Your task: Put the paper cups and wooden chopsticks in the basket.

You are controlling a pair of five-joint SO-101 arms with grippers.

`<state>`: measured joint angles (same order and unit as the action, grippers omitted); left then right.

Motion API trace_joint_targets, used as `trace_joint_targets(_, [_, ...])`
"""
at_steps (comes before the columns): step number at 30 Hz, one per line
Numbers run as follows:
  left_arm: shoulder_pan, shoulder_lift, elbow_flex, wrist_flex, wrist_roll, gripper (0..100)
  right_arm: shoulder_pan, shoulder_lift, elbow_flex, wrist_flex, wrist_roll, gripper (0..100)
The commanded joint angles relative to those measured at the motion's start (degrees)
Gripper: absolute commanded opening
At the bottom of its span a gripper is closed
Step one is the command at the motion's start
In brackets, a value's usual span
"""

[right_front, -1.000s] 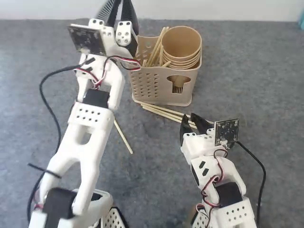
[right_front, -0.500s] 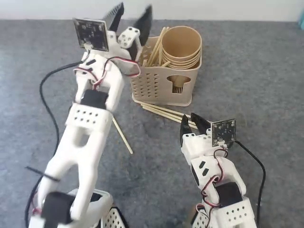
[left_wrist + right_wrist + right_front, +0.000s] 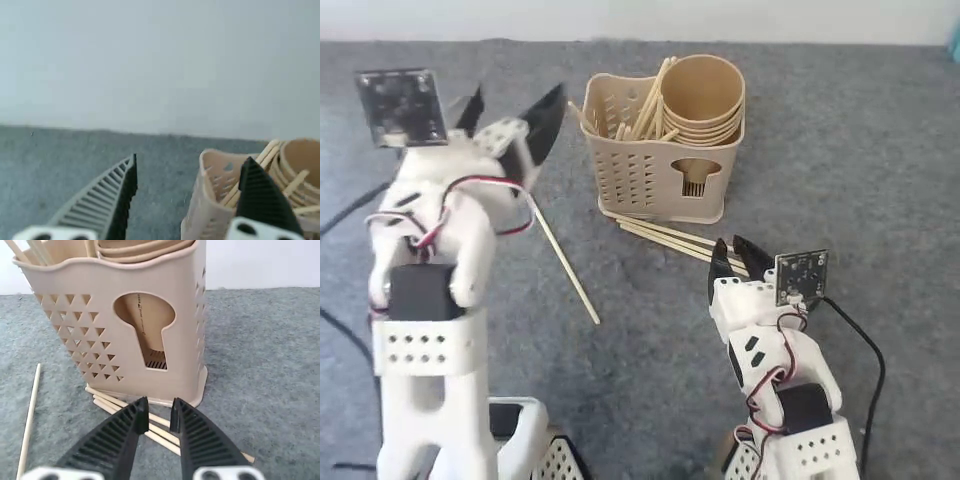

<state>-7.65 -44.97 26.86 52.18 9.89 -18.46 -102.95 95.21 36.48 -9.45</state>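
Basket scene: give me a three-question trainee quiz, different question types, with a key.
1. True or false: the cups sit in the basket.
2. The left gripper is: A open and empty; B shut on a chopstick; C shut on a cup.
3. Which gripper is nearer the chopsticks lying at the basket's base?
Key: 1 true; 2 A; 3 the right gripper.

The basket [image 3: 660,170] is smooth beige plastic with a faint sheen, the paper cups [image 3: 705,95] are matt tan paper, and the chopsticks [image 3: 665,237] are pale bare wood. The table [image 3: 860,150] wears rough grey felt-like cloth. The left gripper [image 3: 517,95] and right gripper [image 3: 729,243] each have 2 matt black ribbed plastic fingers on smooth white plastic.
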Motion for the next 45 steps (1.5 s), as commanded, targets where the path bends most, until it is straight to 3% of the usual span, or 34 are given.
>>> trace_joint_targets(1, [-3.9,0.4,0.6,7.5,5.2,31,0.7,-1.0,-1.8,2.8,-1.5,8.4])
trace_joint_targets(6, [-6.9,7.6,9.5,4.9,13.5,31,1.0,-1.0,-2.0,3.6,-1.5,8.4])
trace_joint_targets(12, [-7.0,22.9,14.4,-0.4,16.5,29,6.4,-0.9,-5.0,7.2,-4.5,8.1])
trace_joint_targets(18, [-6.9,38.9,7.8,0.3,16.2,18,7.5,-0.9,-13.3,22.6,-6.1,3.3])
trace_joint_targets(26, [-6.9,57.3,-6.9,9.5,16.3,27,8.5,-0.8,-13.5,22.5,-5.9,3.4])
trace_joint_targets(33, [-6.9,66.6,-16.7,10.0,16.4,27,8.7,-0.8,-13.5,22.5,-4.3,3.4])
trace_joint_targets(40, [-6.4,68.9,-18.5,11.0,16.4,27,8.7,-0.9,-13.5,22.5,-4.4,3.4])
trace_joint_targets(45, [-4.0,69.4,-18.5,12.5,15.9,14,8.7,-0.9,-13.5,22.5,-4.0,3.4])
